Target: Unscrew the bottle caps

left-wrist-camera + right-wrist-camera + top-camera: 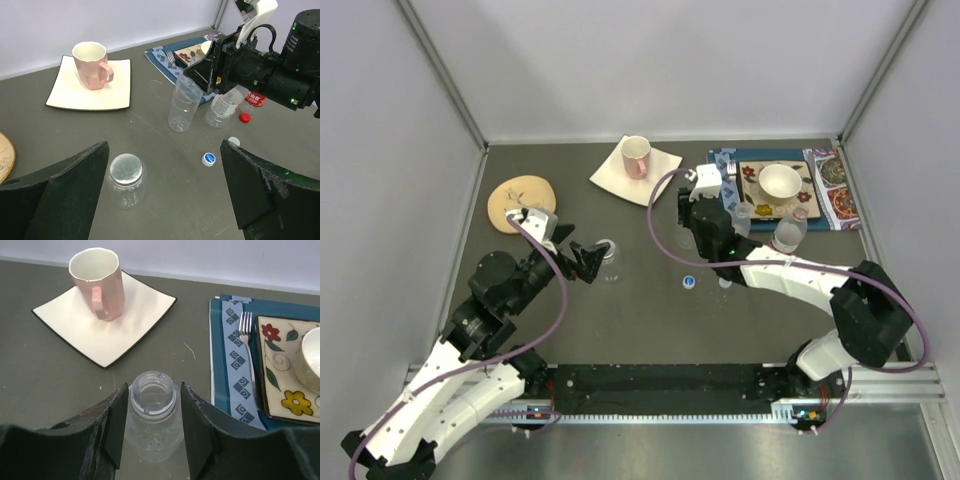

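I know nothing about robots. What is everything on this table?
squat bottle: one, clear, on the table below the left gripper
greyish cap: one, on the squat bottle
open bottle: one, clear, capless, in the right gripper
slim bottles: two, clear, beside the placemat
red cap, blue cap, white cap: one each, loose on the table
mug: one, pink, on the square plate
square plate: one, white, far middle
placemat: one, blue, far right
floral plate: one, on the placemat
bowl: one, white, on the floral plate
fork: one, silver, on the placemat
round mat: one, tan, far left
left gripper: black, open
right gripper: black, partly open around the open bottle
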`<state>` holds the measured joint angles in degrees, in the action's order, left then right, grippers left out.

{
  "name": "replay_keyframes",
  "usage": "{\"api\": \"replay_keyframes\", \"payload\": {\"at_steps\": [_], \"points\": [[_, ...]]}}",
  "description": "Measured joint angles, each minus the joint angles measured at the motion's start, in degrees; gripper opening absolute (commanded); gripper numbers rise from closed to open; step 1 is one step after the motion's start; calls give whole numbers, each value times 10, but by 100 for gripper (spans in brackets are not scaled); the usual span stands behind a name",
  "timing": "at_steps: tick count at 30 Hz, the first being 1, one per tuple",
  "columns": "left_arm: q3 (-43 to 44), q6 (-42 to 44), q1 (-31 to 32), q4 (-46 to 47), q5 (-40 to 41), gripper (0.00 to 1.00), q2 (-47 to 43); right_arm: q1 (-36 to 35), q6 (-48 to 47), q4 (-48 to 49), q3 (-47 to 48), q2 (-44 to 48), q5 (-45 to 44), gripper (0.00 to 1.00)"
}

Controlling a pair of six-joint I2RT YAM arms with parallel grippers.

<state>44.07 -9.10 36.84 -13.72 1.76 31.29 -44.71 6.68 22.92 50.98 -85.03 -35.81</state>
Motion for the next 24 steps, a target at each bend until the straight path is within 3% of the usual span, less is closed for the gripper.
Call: {"api": "replay_keyframes", "payload": {"at_steps": [5, 24], "points": [[0, 0, 0, 0, 0, 99, 11, 0, 5, -31, 0, 7, 1, 55], [0, -2, 0, 0, -9, 99, 16, 0, 6, -80, 16, 25, 5, 59]]}}
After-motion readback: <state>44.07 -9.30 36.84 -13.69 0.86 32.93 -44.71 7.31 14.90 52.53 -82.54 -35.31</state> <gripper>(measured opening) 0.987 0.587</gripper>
